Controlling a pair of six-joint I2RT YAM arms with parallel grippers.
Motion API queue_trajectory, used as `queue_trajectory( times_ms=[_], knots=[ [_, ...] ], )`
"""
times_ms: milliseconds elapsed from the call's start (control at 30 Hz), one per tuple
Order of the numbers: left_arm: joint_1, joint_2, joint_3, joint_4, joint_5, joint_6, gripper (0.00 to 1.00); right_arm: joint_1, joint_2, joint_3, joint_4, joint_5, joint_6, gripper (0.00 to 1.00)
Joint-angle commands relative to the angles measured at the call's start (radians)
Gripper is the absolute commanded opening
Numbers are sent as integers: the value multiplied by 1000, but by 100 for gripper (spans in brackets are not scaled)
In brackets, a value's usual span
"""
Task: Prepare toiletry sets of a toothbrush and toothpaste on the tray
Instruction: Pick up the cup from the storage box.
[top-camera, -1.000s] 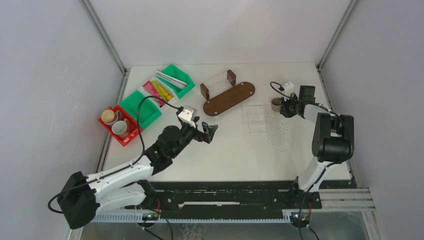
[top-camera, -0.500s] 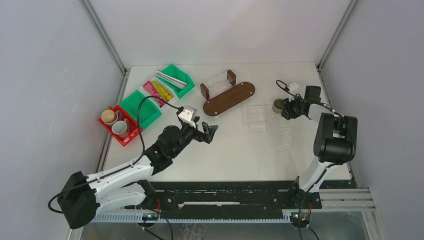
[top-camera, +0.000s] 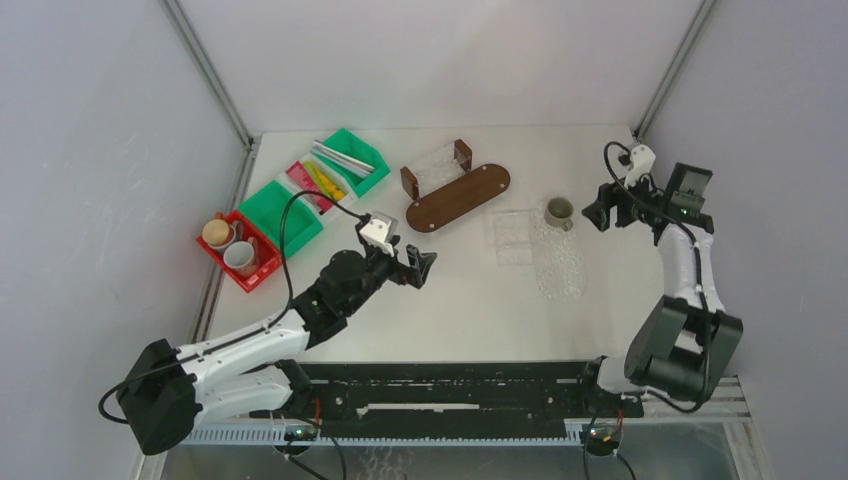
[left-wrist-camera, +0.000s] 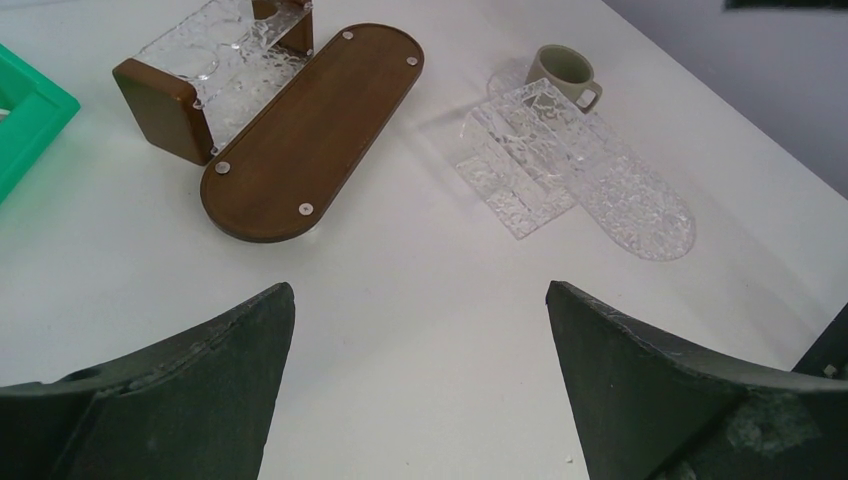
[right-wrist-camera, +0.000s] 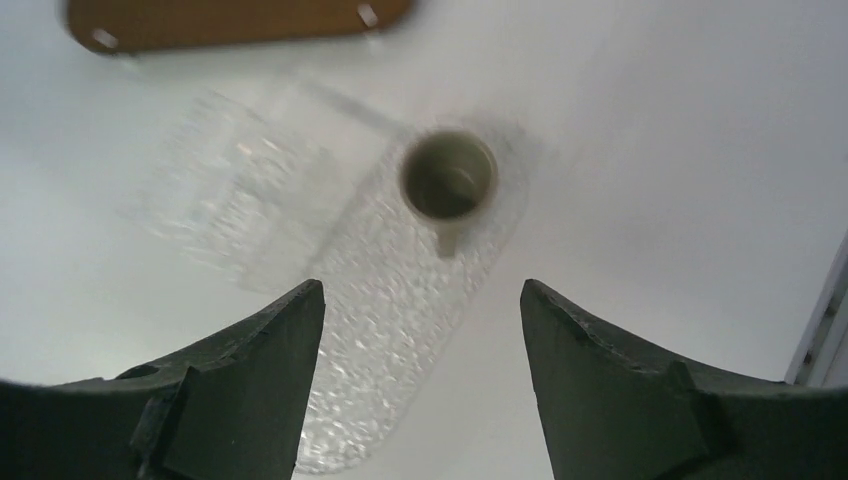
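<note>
From above: a white desk (top-camera: 460, 310) boxed in by plain grey walls (top-camera: 100, 150) and metal corner posts (top-camera: 205, 70). The mug (top-camera: 558, 211) stands upright at the far end of the clear tray (top-camera: 560, 272). The right pincer (top-camera: 595, 213) is raised well above it, off to the right, spread wide, gripping nothing. The left pincer (top-camera: 414, 264) hangs mid-desk, wide and empty too. Coloured bins (top-camera: 283, 215) line the left edge.

Left wrist: bare white surface between the fingers, the wooden tray (left-wrist-camera: 310, 130) ahead and the mug (left-wrist-camera: 563, 72) far off to the right.

Right wrist: the mug (right-wrist-camera: 449, 180) sits on the tray's (right-wrist-camera: 380, 340) rounded end, its handle towards the camera and well clear of both fingers (right-wrist-camera: 250, 380).
</note>
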Motion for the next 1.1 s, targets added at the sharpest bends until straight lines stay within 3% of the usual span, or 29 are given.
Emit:
queue_trajectory(
  times_ms=[0,200,300,400,533,633,733,867,967,1067],
  knots=[
    [12,-3,63,-19,-13,4,100,51,-168,120,-48,-166,164,81],
    [121,-8,80,-65,48,-112,100,237,-278,159,-53,-307,282,85],
    [188,-5,101,-102,73,-162,100,237,-336,-15,160,-428,388,86],
    [249,-12,108,-113,77,-186,99,212,-374,-147,346,-454,527,91],
    [339,-20,145,-199,70,-214,95,230,-372,-129,301,-456,502,91],
    [473,-59,138,-264,101,-270,95,273,-360,-118,259,-426,462,91],
    [610,-140,97,-281,190,-350,95,311,-350,-118,254,-393,459,91],
    [741,-267,85,-371,180,-427,92,355,-349,-116,243,-375,449,91],
    [846,-287,139,-468,256,-481,85,378,-347,-115,234,-356,434,91],
    [918,-221,313,-658,325,-429,83,389,-343,-115,232,-339,430,91]
  ],
)
